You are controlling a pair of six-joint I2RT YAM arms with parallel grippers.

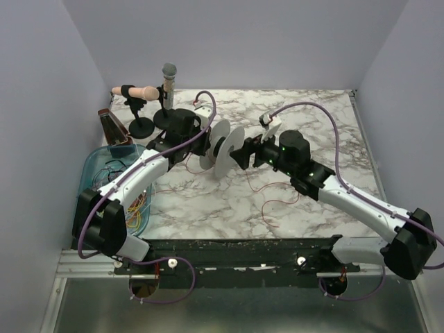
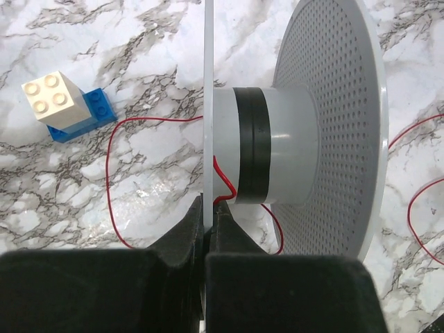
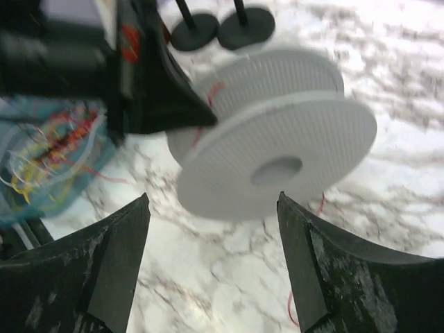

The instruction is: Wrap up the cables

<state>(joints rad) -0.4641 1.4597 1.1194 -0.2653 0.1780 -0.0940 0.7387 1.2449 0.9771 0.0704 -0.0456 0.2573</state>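
- Nearest me, in the bench's near-left corner, the teal bin holds a tangle of spare cables, yellow, orange and red. Neither arm is on them.
- The loose red cable trails over the marble between the near edge and the middle of the bench. It curls there, then climbs to the hub of the spool.
- The right jaws stand wide apart with nothing between them. Their fingers frame the flat outer face of the spool's right flange, just short of touching it.
- The spool sits over the middle of the bench and looks to be held clear of the surface. Its axis runs across the bench, from one arm to the other.
- The left jaws are closed tight on the rim of the left flange, pinching the thin disc edge-on. The red cable passes right beside their tips on its way to the hub.
- What matters, as I read it: the slack lies on the near side of the spool, towards the right arm. That arm is the nearer and the free one. It should drop back off the flange, take the cable, and lead it around the hub at right angles to the axis.
- Farthest off, the microphone stands at the far-left corner are out of play.
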